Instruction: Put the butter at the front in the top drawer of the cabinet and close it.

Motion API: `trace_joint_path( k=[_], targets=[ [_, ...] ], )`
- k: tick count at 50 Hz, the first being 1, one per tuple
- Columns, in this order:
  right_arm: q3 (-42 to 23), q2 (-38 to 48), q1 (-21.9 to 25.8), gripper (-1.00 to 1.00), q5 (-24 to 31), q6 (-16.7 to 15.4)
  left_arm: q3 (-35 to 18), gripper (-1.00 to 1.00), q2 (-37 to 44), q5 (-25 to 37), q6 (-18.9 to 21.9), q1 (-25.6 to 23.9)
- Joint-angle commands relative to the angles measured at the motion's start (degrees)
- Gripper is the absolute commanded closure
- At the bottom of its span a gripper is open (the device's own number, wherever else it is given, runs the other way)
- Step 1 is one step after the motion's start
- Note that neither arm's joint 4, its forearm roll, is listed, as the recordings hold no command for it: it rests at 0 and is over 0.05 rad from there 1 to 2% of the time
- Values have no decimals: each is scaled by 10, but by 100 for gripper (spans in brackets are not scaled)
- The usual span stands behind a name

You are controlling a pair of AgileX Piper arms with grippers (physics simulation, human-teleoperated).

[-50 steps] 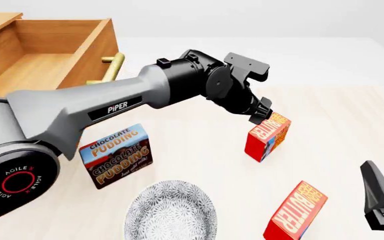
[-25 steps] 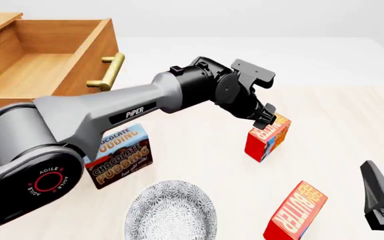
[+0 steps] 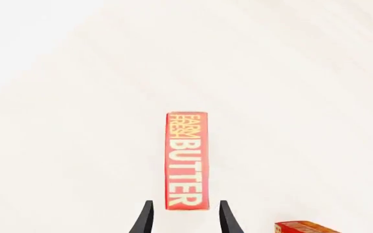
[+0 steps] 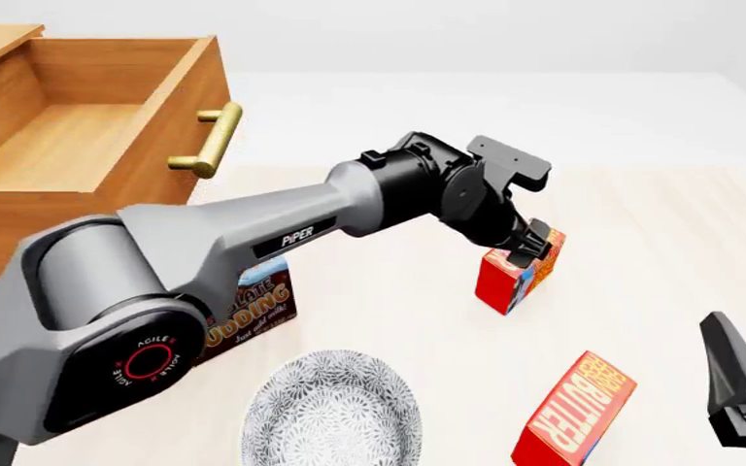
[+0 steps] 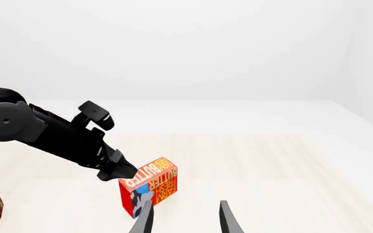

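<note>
Left end effector (image 4: 534, 247) advanced, fingers parted | straddling butter (image 4: 519, 269) top, long axis ahead | right end effector (image 5: 182, 218) open, idle.

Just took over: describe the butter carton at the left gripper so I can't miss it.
From the open top drawer at far left, follow the left arm to its gripper. The butter carton below it is the one; the other butter carton stands nearer the camera.
</note>
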Motion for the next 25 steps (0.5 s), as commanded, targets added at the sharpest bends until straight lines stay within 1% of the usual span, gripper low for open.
trace_joint_path(
  k=[1,10,11,13,14,15,16,18,19,20,25],
  targets=[
    [0,-1,0,-100,0,0,-21,-100,26,1,-5,-8],
    [0,-1,0,-100,0,0,-26,-100,33,1,-8,-11],
    [0,-1,0,-100,0,0,-34,-100,48,1,-12,-11],
    [0,-1,0,-100,0,0,-44,-100,55,7,-2,-1],
    [0,-1,0,-100,0,0,-30,-100,48,-6,-19,-16],
    [0,-1,0,-100,0,0,-31,-100,50,-6,-19,-16],
    [0,-1,0,-100,0,0,-44,-100,59,4,-6,-5],
    [0,-1,0,-100,0,0,-30,-100,54,-9,-22,-17],
    [0,-1,0,-100,0,0,-30,-100,53,-10,-22,-17],
    [0,-1,0,-100,0,0,-43,-100,63,-1,-11,-6],
    [0,-1,0,-100,0,0,-39,-100,64,-7,-15,-7]
  ],
)
